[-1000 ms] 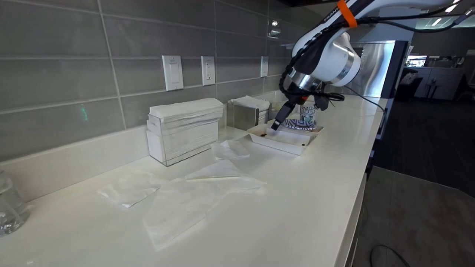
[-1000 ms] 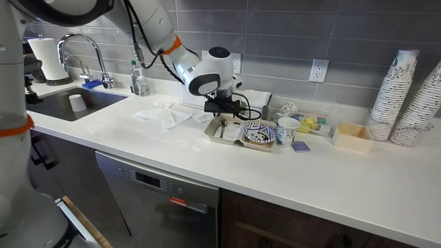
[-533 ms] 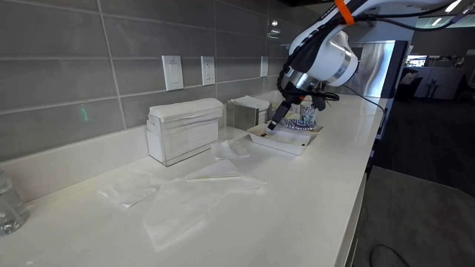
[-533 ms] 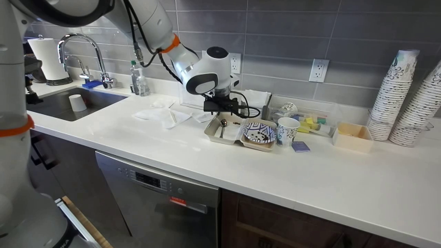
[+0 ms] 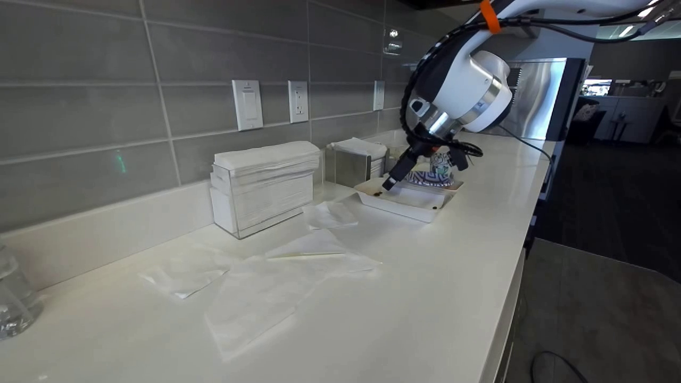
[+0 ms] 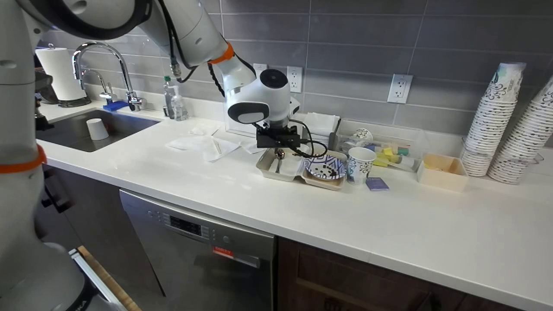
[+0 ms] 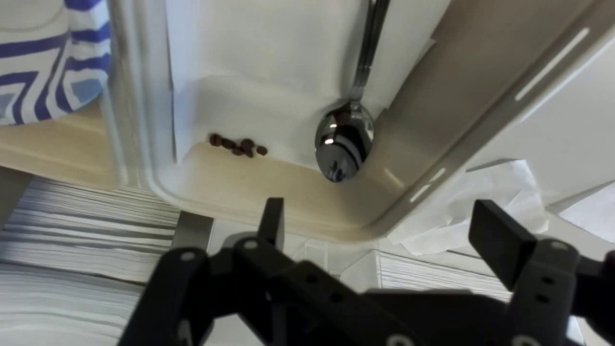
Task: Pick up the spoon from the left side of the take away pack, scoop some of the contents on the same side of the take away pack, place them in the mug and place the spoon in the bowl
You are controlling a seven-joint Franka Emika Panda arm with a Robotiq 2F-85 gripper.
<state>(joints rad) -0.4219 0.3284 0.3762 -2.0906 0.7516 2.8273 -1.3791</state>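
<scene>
The take away pack (image 6: 276,176) lies open on the counter with two compartments; its wall also shows in the wrist view (image 7: 259,180). A metal spoon (image 7: 345,142) rests in its left compartment, bowl end toward the wall, and shows in an exterior view (image 6: 279,163). Dark beans (image 7: 238,145) lie near that compartment's back edge. A blue-patterned bowl (image 6: 324,167) with dark bits sits in the right compartment. The white mug (image 6: 360,165) with blue marks stands beside it, outside the wrist view. My gripper (image 7: 377,211) is open and empty above the pack's back edge.
Napkin holders (image 5: 266,186) stand along the wall behind the pack. Loose napkins (image 6: 216,149) lie to its left in an exterior view. A clear bin of packets (image 6: 384,147), a small tub (image 6: 443,172) and stacked cups (image 6: 488,129) stand to the right.
The wrist has tilted more, and the gripper's tip has shifted slightly over the pack's back part. The gripper remains open. The spoon, bowl and mug have not moved.
</scene>
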